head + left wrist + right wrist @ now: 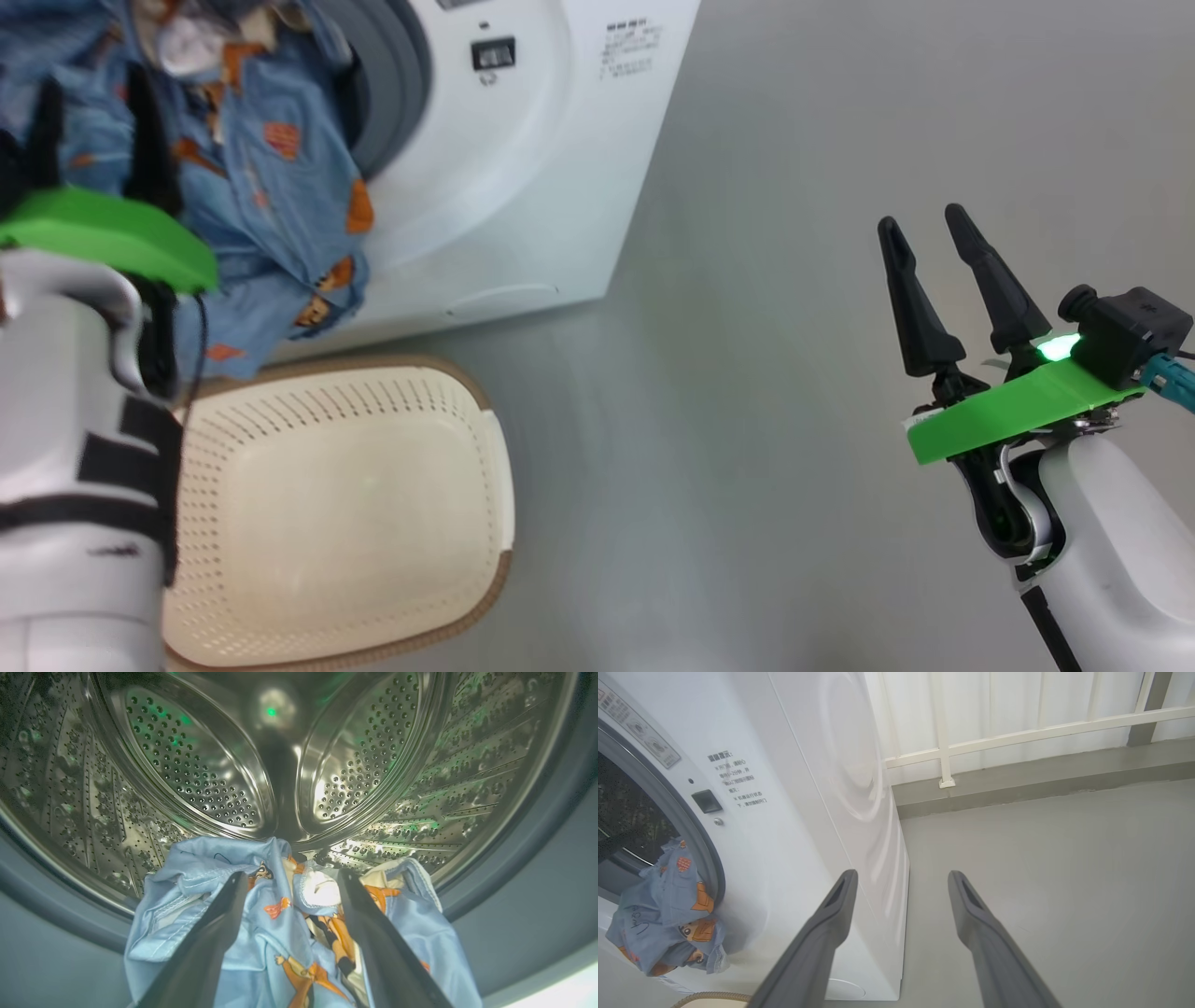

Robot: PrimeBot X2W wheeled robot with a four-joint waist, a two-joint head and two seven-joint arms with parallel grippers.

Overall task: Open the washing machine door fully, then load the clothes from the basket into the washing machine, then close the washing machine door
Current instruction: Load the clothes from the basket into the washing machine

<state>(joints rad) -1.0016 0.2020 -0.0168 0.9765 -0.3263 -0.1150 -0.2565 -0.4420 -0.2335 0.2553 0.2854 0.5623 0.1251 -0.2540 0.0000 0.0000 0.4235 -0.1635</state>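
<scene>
The white washing machine (523,187) stands with its opening uncovered; the washing machine door is out of view. The clothes (271,187), light blue with orange-brown figures, hang over the grey gasket and down the front panel. My left gripper (98,131) is at the opening, open, its fingers spread to either side of the bundle. In the left wrist view the clothes (275,924) lie on the drum's lip between the spread fingers of the left gripper (292,884), with the steel drum (196,774) behind. The cream basket (345,513) sits empty on the floor below. My right gripper (934,261) hovers open over the floor.
Grey floor (794,373) stretches to the right of the machine. In the right wrist view the open right gripper (901,882) points past the machine's side panel (850,788) toward a white railing (1017,732) and a low kerb; the clothes (668,914) hang from the opening.
</scene>
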